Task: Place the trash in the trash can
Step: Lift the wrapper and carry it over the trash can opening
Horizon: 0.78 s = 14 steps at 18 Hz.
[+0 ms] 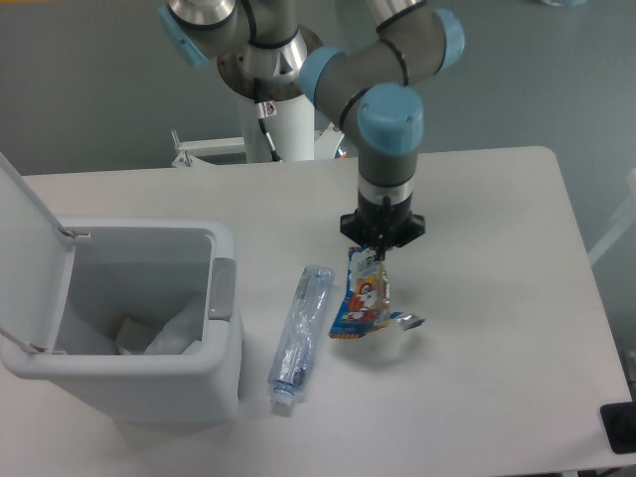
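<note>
My gripper [378,250] points straight down over the middle of the table and is shut on the top edge of the blue-orange snack packet [362,304]. The packet hangs from it, lifted off the table, with its lower end close above the surface. The clear crushed water bottle [302,334] lies flat on the table just left of the packet, cap end toward the front. The pale grey trash can [221,343] stands at the front left with its lid [28,231] swung open; white material lies inside.
The arm's base column [278,119] rises behind the table's back edge. A dark object [620,427] sits at the front right corner. The table's right edge runs near the frame's side.
</note>
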Tool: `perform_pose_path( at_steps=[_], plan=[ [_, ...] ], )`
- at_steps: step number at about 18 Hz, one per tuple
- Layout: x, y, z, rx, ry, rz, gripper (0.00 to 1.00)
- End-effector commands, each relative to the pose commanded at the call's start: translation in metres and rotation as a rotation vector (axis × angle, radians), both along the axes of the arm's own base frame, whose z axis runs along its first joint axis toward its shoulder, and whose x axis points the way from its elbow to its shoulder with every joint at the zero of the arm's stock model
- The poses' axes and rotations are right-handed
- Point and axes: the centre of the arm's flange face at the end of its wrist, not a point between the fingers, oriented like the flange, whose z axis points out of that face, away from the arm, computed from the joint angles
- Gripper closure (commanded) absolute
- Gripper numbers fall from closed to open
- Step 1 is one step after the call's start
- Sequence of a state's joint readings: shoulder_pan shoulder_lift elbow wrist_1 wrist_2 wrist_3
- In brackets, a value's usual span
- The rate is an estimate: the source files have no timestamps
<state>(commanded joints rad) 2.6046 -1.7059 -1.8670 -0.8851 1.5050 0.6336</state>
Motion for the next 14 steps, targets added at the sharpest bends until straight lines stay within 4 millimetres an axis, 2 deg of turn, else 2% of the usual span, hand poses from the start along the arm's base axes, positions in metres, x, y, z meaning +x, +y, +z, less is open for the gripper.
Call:
perform_pose_path(
  at_steps=[4, 7, 8, 10, 14],
  plan=[
    [-0.024, -0.001, 0.077, 0.294, -0.021, 0.105, 1.00],
    [-0.041, 0.008, 0.152, 0.525, -0.046, 0.185, 1.00],
    [-0.044, 0.014, 0.169, 0.566, -0.056, 0.216, 1.00],
    [-0.041, 0.022, 0.191, 0.630, -0.087, 0.261, 1.00],
    [-0.006, 0.041, 0.209, 0.701, -0.147, 0.175, 1.00]
  ],
)
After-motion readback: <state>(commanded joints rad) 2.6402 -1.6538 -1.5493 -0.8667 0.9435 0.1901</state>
